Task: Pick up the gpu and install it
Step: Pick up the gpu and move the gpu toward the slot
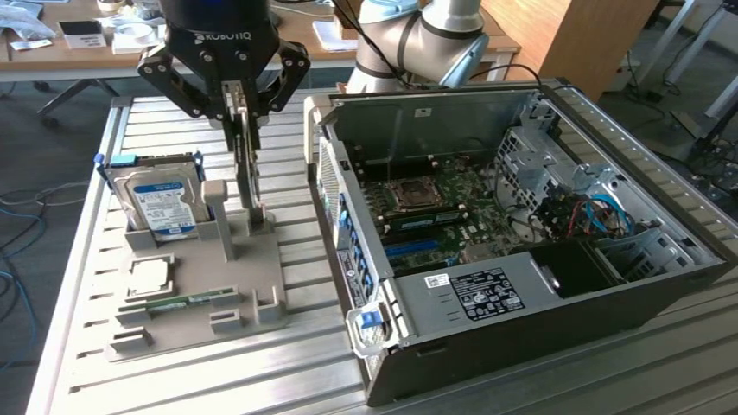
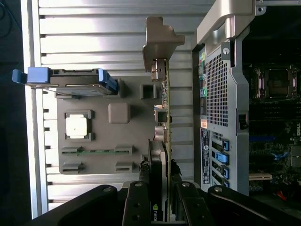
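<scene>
**R:** Closest to the exterior camera is the front corner of the PC case (image 1: 496,346). It lies on its side on the slatted table (image 1: 289,372), open face up, with the motherboard (image 1: 433,207) exposed.

**J:** What's in the holder?

**R:** The grey holder (image 1: 190,324) sits on the exterior view's left of the case.
- Hard drive (image 1: 162,203), blue label, stands on edge in its slot.
- Processor chip (image 1: 150,275) lies flat in the square recess.
- Green memory stick (image 1: 185,302) lies in the long groove just beside the chip.

**J:** Where's the gpu?

**R:** The gpu (image 1: 245,173) stands vertical on edge, its lower end at the holder's slot, between the hard drive and the case. I can't tell if it's fully seated or just off the slot floor.

**J:** And the end effector?

**R:** The end effector (image 1: 238,108) is directly above the gpu, clamped on the card's upper edge. The wrist view confirms it, with one finger on each face of the card. The silver bracket (image 2: 160,37) is at the card's far end from the fingers (image 2: 141,188).
</scene>
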Controlling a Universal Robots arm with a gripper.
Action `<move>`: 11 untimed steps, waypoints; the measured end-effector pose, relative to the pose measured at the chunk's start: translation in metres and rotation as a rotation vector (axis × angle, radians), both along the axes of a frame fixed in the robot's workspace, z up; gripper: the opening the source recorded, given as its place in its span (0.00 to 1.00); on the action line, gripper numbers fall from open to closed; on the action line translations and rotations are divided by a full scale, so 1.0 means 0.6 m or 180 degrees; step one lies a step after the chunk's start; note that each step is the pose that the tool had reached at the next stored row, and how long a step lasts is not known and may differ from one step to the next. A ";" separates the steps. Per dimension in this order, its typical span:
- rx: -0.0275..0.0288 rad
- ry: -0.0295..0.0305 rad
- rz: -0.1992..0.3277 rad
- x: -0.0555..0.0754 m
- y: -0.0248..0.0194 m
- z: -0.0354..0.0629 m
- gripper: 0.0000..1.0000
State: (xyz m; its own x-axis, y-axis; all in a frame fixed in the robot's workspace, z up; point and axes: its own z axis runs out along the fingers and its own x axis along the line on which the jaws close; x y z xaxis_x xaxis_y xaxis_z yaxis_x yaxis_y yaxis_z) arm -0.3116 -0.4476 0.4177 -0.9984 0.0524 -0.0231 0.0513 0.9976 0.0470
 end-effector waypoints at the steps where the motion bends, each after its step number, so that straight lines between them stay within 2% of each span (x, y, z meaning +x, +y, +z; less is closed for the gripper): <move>1: 0.0000 0.0000 0.0000 0.000 0.0000 0.000 0.27; 11: 0.0000 0.0000 0.0000 0.004 0.0000 0.000 0.27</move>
State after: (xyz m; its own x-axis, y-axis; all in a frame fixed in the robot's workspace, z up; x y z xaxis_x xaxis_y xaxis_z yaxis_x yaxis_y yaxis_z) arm -0.3089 -0.4476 0.4177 -0.9984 0.0524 -0.0232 0.0513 0.9976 0.0471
